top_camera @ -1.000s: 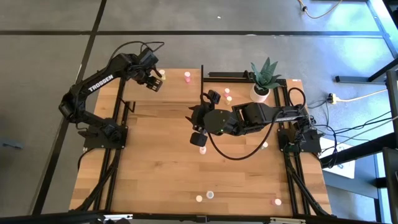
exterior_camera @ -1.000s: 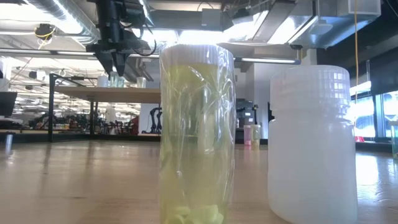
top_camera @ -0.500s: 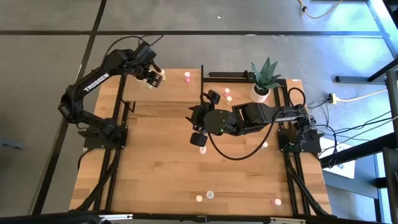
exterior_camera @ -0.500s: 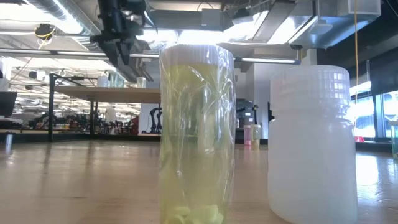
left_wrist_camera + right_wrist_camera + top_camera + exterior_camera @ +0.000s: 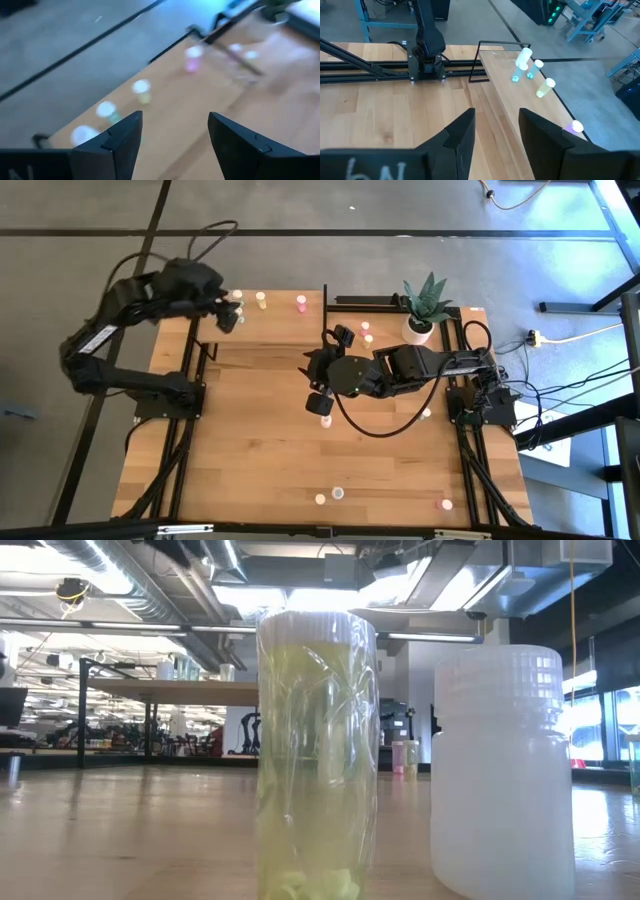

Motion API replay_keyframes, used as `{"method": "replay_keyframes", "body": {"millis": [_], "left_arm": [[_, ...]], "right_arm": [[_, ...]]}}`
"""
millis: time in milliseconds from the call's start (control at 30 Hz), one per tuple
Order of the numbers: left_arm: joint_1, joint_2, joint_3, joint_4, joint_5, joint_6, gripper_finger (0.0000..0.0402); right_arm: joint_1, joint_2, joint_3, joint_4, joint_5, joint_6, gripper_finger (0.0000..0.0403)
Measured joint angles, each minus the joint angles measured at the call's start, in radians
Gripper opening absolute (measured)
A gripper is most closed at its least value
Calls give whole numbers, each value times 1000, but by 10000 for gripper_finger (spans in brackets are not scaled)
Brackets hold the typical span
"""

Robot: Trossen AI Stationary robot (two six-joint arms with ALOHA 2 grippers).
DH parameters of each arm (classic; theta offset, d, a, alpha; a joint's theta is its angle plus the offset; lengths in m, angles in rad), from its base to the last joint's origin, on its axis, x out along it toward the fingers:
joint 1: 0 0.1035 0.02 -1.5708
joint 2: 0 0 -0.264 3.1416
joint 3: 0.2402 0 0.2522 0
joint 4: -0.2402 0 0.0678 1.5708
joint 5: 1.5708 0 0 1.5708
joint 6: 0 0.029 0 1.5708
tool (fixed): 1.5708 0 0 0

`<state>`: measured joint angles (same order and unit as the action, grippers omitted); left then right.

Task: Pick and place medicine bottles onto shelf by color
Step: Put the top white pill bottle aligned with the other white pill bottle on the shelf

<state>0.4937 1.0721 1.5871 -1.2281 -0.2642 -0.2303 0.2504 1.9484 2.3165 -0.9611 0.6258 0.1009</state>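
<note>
Bench (image 5: 270, 440): light wood planks, visible grain, satin sheen in the low view. Shelf (image 5: 280, 320): same pale wood, thin matt black metal posts. Near bottle (image 5: 317, 755): clear glossy plastic, yellowish contents, ribbed white cap. Bottle beside it (image 5: 503, 770): translucent frosted white plastic, matt, ribbed lid. Left gripper (image 5: 172, 132) and right gripper (image 5: 495, 127): matt dark plastic-looking fingers, smooth faces. Plant pot (image 5: 417, 330): smooth white. Floor (image 5: 300, 250): grey, dull, concrete-like.

Grey floor (image 5: 400, 205) with dark seam lines surrounded the tabletop (image 5: 250, 440). Beyond it, an open workshop: exposed ceiling ducts (image 5: 130, 580), strip lights (image 5: 250, 595), blue workbench (image 5: 385, 15), cables (image 5: 570, 395).
</note>
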Motion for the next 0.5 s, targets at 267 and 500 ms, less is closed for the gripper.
{"method": "replay_keyframes", "body": {"millis": [267,500], "left_arm": [[-280,-82,-14,12,0,-4,219],[-486,-85,-83,10,-4,-122,219]], "right_arm": [[0,0,0,0,0,0,154],[0,0,0,0,0,0,154]]}}
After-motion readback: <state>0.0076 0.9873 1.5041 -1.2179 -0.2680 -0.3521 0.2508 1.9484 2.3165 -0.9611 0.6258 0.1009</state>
